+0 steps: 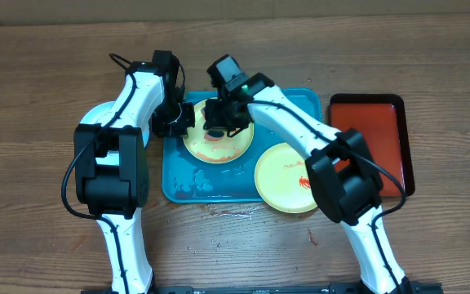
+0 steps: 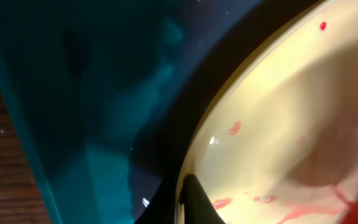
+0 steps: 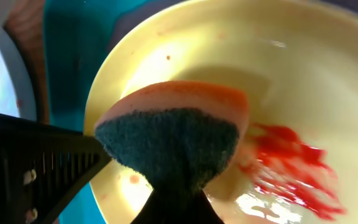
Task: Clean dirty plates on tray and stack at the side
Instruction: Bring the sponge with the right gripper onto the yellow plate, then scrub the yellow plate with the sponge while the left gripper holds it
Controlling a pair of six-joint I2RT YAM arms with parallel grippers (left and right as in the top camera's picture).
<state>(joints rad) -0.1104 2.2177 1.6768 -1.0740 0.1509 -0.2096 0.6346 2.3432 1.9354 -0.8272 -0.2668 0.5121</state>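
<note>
A light yellow-green plate (image 1: 223, 147) lies on the turquoise tray (image 1: 178, 184), smeared with red sauce (image 3: 291, 165). My left gripper (image 1: 183, 119) is shut on this plate's left rim; in the left wrist view a dark finger (image 2: 196, 202) lies over the rim (image 2: 191, 155). My right gripper (image 1: 219, 121) is shut on an orange sponge with a dark green scrub side (image 3: 173, 134), which is pressed onto the plate (image 3: 303, 74). A second yellow-green plate (image 1: 288, 178) with a red smear overlaps the tray's front edge.
A narrower red tray (image 1: 374, 139) with a black rim lies to the right. Wet patches and red specks sit on the turquoise tray's front part (image 1: 194, 186). Wooden tabletop (image 1: 39, 98) surrounds everything.
</note>
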